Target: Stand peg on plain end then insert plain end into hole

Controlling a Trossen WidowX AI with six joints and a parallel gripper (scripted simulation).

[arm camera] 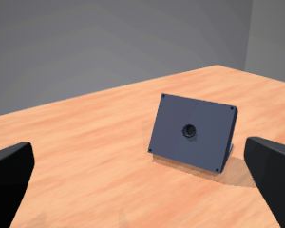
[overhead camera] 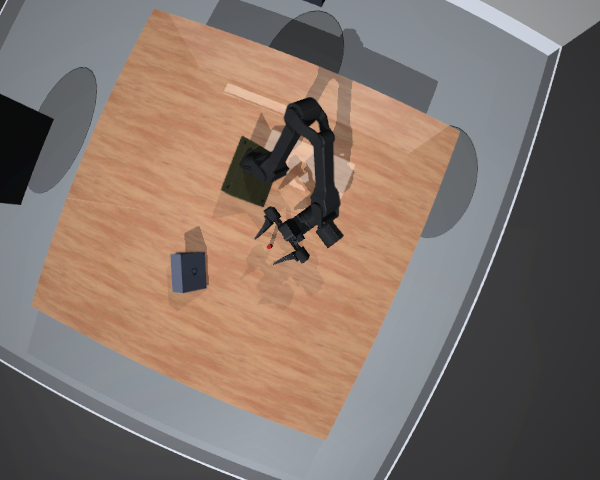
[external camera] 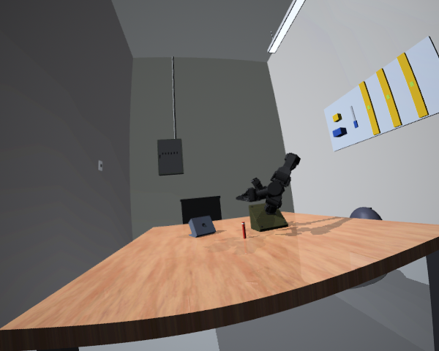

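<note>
Wooden desk [overhead camera: 135,335] [external camera: 197,287] [arm camera: 76,133]: one red peg [overhead camera: 269,246] [external camera: 244,230], upright, released; my end effector [overhead camera: 264,251] [external camera: 238,197] [arm camera: 142,151], spread, above. Likely next: lower, regrip for the panel [overhead camera: 186,279] [external camera: 206,229] [arm camera: 171,128].

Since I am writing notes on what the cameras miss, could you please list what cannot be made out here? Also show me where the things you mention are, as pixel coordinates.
- Inside of the hole [overhead camera: 194,271] [external camera: 203,224] [arm camera: 189,131]: dark in every view, so its bottom is hidden.
- Peg [overhead camera: 269,246] [external camera: 244,230]: outside the wrist view; from the top, mostly only its red end shows.
- End effector [overhead camera: 264,251] [external camera: 237,198]: fingers cut off by the wrist view's edges.
</note>
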